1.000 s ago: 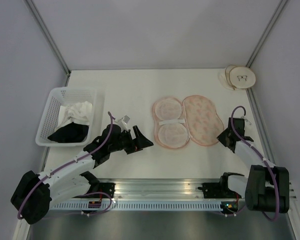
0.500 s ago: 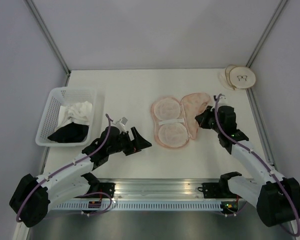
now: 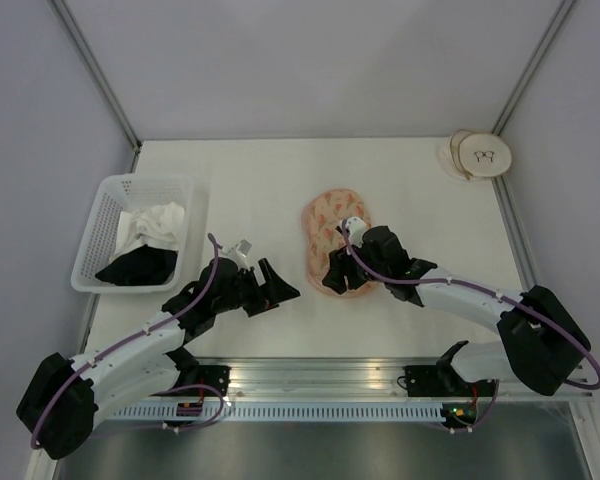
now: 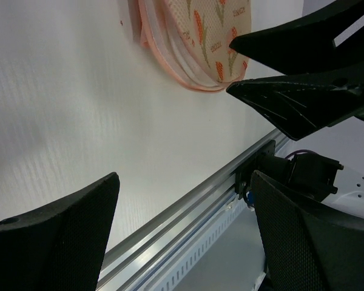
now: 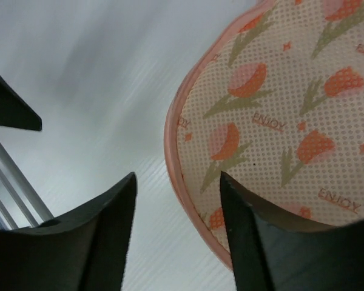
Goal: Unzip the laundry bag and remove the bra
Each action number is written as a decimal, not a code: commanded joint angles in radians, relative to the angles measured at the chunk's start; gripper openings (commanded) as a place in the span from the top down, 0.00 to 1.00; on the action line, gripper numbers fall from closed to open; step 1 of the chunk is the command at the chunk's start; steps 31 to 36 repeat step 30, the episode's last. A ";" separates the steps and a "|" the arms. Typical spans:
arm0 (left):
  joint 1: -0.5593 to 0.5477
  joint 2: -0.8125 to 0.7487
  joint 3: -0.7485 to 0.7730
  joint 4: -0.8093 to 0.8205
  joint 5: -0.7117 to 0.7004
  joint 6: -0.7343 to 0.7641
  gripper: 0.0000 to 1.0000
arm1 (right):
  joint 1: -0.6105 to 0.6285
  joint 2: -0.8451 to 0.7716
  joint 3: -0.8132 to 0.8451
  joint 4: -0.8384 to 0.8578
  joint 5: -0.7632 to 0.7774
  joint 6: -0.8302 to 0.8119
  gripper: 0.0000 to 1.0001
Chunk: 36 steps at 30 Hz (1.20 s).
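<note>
The white table (image 3: 260,170) carries the laundry bag (image 3: 328,214), a lattice basket (image 3: 95,235) and a round pouch (image 3: 480,155).

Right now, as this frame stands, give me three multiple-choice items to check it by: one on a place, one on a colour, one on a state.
1. Where does the white basket stand?
A. by the left edge of the table
B. in the far right corner
C. between the arm bases

2. What shows on top of the laundry bag?
A. blue stripes
B. plain black
C. orange-pink flowers on peach

3. How is the left gripper?
A. shut on the bag
B. open, holding nothing
C. shut on black cloth

Answers:
1 A, the top view has it at the left edge.
2 C, the right wrist view shows the flowers close up.
3 B, its own wrist view shows the fingers wide apart over bare table.
</note>
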 commanded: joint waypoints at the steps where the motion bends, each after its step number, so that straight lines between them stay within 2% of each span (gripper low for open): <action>1: -0.003 -0.021 -0.009 0.007 -0.029 -0.027 0.08 | -0.002 -0.077 0.000 0.094 0.096 0.044 0.32; 4: -0.003 -0.024 -0.006 0.007 -0.029 -0.027 0.08 | -0.002 -0.152 -0.005 0.088 0.203 0.144 0.21; 6: -0.003 -0.023 -0.003 0.007 -0.029 -0.027 0.08 | -0.002 -0.161 0.023 -0.013 0.337 0.230 0.20; 9: -0.003 -0.026 -0.003 0.007 -0.029 -0.027 0.08 | 0.000 -0.178 0.022 -0.085 0.405 0.432 0.20; 12: -0.003 -0.027 -0.003 0.007 -0.029 -0.022 0.08 | 0.001 -0.235 -0.083 -0.010 0.382 0.583 0.17; 15: -0.003 -0.032 -0.004 0.007 -0.029 -0.015 0.07 | 0.006 -0.298 -0.149 0.004 0.382 0.574 0.14; 19: -0.003 -0.073 -0.011 0.007 -0.026 0.019 0.02 | 0.008 -0.379 -0.144 -0.056 0.374 0.490 0.02; 24: -0.003 -0.101 -0.012 0.007 -0.028 0.047 0.00 | 0.009 -0.454 -0.123 -0.153 0.399 0.450 0.02; 36: -0.003 -0.095 -0.014 0.007 -0.025 0.047 0.00 | 0.009 -0.462 -0.133 -0.150 0.388 0.470 0.02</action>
